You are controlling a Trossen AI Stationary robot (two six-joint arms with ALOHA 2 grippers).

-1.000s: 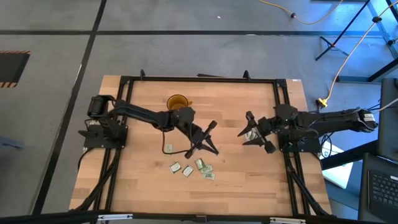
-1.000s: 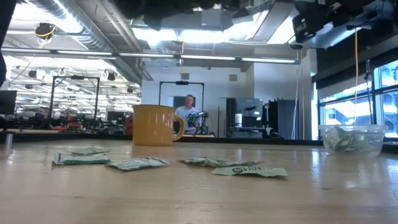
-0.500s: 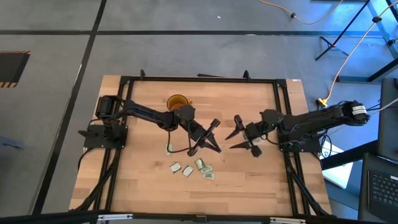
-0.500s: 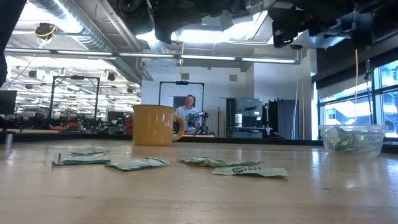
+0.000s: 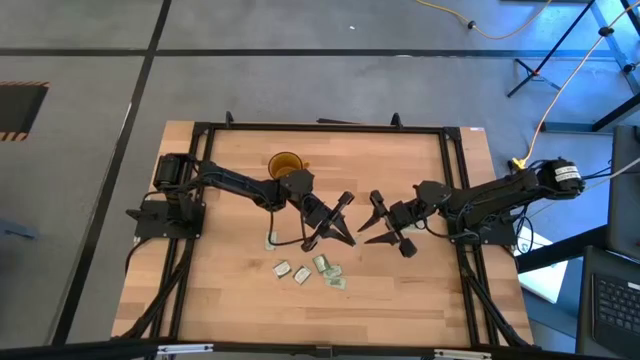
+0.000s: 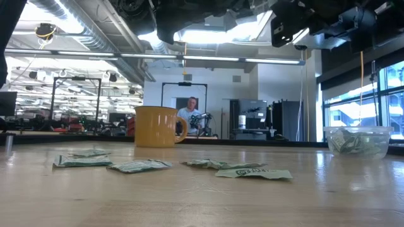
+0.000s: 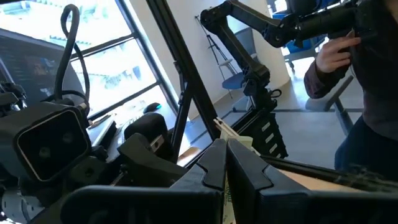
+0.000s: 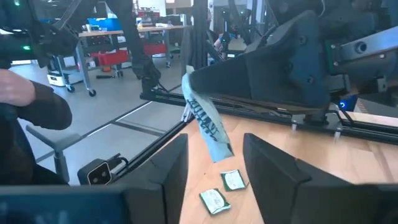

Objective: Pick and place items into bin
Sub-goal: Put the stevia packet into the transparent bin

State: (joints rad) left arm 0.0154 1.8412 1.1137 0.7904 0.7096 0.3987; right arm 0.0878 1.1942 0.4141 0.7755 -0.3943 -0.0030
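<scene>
my left pincer (image 5: 345,205), mid frame in the high view, is clamped tight on one flat pale green and white wrapped packet (image 8: 205,121); in the right wrist view that packet hangs from the tips, long axis running down and slightly slanted. my right pincer (image 5: 370,220) sits just right of it, jaws spread wide w/ nothing in them, tips pointing at the left one, so this looks like a handover in the air. key relation: the packet hangs straight ahead of my right jaws, btwn the two dark fingers (image 8: 163,165) as that cam sees it, a bit above them, not touching yet. the right arm is the nearer one to the small round clear plastic bin (image 6: 356,141), far right edge of the low view, some packets already in it. more loose packets (image 5: 320,268) lie on the wooden table (image 5: 230,290) below centre; amber mug (image 5: 285,163) upper left of them.
</scene>
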